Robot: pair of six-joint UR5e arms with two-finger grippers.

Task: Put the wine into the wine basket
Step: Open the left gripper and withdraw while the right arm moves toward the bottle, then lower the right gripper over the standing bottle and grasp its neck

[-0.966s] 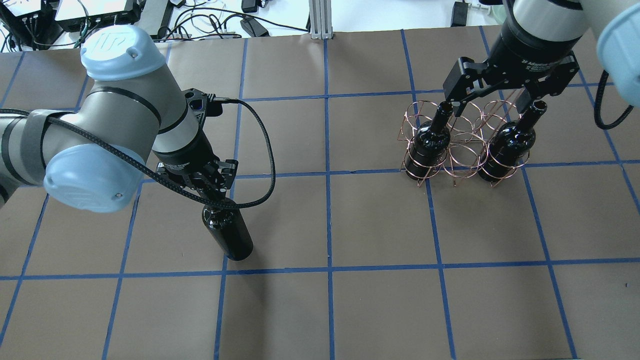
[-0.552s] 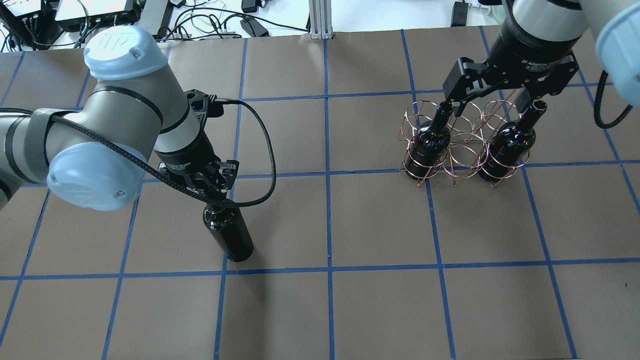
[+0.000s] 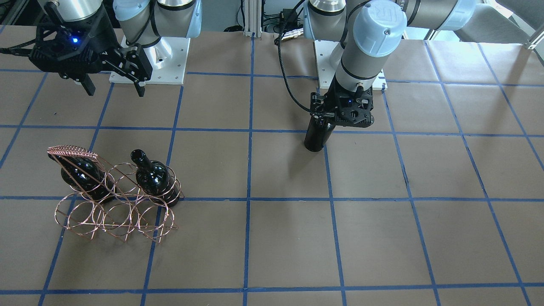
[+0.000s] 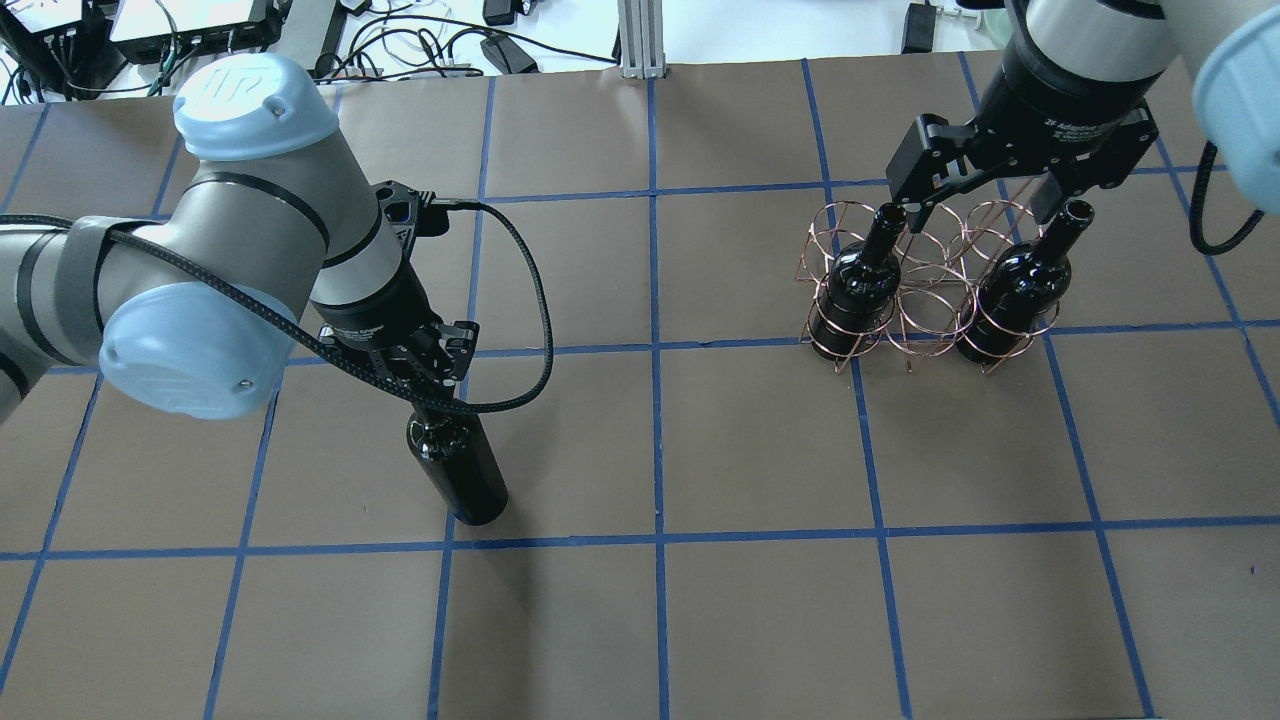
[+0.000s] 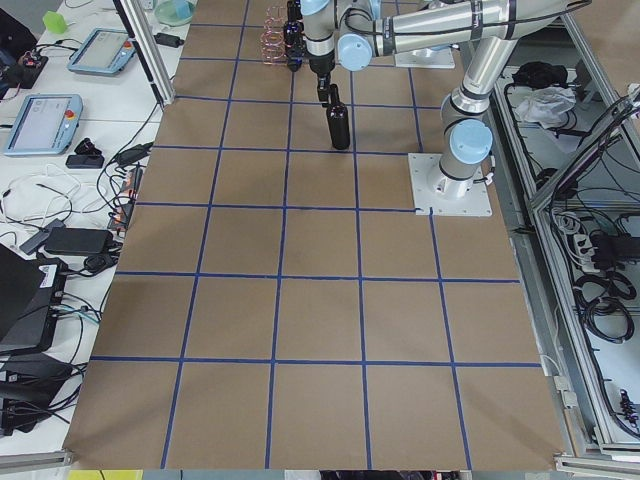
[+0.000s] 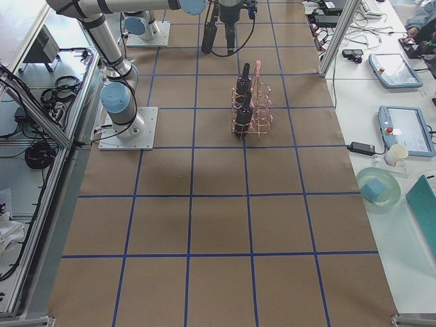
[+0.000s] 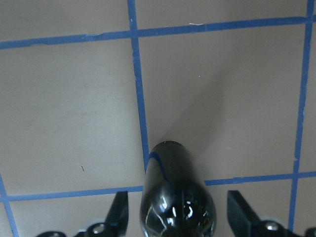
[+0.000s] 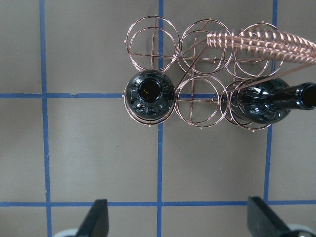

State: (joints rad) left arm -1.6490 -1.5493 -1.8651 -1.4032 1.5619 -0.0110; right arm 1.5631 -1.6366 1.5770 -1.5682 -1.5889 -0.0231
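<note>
While its neck sits hidden in the left gripper [image 4: 428, 390], whose hold cannot be judged, the wine [image 4: 462, 478], glossy black and unlabelled, stands upright on the table [image 4: 760, 450], neck up, well apart from the wine basket [image 4: 925, 305]; the right gripper [image 4: 975, 212] has its fingers spread.

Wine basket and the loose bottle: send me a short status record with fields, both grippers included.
wine basket: six rings, standing on the table
filled slots: loaded bottles in both end rings of the row nearer the robot
empty slots: four
wine: upright on the table, outside the basket
left gripper: open, fingers either side of the wine's top
right gripper: open, above the basket, holding nothing
</note>
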